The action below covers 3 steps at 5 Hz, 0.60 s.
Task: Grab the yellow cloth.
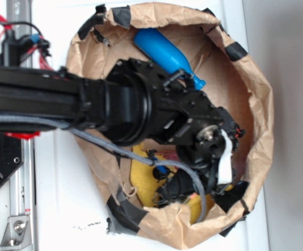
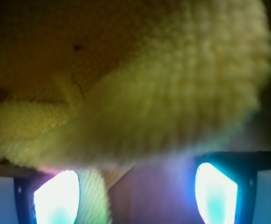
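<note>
The yellow cloth (image 1: pixel 143 178) lies on the floor of the brown paper nest (image 1: pixel 256 99), toward its lower side in the exterior view, mostly hidden under the arm (image 1: pixel 115 104). The gripper (image 2: pixel 135 193) is down right over it; in the wrist view the fuzzy fabric fills nearly the whole frame, w/ a bulging fold hanging close above the two glowing fingertips (image 2: pixel 56 198).

The fingertips stand apart w/ a gap between them, so the claw looks open; a narrow strip of cloth runs down beside the left tip, but nothing shows it pinched yet.

Risks from here, as judgement:
- Closing on only that thin strip or the fold's edge could give a weak hold, and the cloth may slip out on lift.
- Pushing down further could trap paper along w/ cloth, dragging the nest.
- The blue bottle-shaped toy (image 1: pixel 167 52) sits close behind the wrist; a swing that way could knock it.
- The grey cable (image 1: pixel 115 149) drapes over the paper rim and may snag.
</note>
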Available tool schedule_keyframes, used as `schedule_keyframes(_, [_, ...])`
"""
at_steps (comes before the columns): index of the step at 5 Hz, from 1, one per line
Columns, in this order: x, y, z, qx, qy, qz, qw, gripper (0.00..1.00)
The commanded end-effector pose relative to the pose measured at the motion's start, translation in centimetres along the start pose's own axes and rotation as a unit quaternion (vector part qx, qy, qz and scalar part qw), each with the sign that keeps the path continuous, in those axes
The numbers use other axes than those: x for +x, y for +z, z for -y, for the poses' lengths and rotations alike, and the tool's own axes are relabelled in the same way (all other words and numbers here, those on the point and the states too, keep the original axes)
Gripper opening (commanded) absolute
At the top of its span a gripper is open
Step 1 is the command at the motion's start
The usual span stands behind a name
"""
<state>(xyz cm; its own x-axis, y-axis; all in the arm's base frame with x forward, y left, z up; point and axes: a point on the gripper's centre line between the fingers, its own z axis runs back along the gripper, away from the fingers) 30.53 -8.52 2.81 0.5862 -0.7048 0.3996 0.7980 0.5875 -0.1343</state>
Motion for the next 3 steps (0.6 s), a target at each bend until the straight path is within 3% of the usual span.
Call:
schedule_keyframes(1, [-0.1, 0.9, 1.2, 0.028, -0.013, 0.004, 1.0, 0.0])
schedule_keyframes(2, [-1.0, 2.0, 0.1, 0.05, 0.023, 0.003, 0.998, 0.0])
schedule_keyframes(3, [-2.9, 4.3, -2.3, 0.1, 0.094, -0.008, 0.991, 0.0])
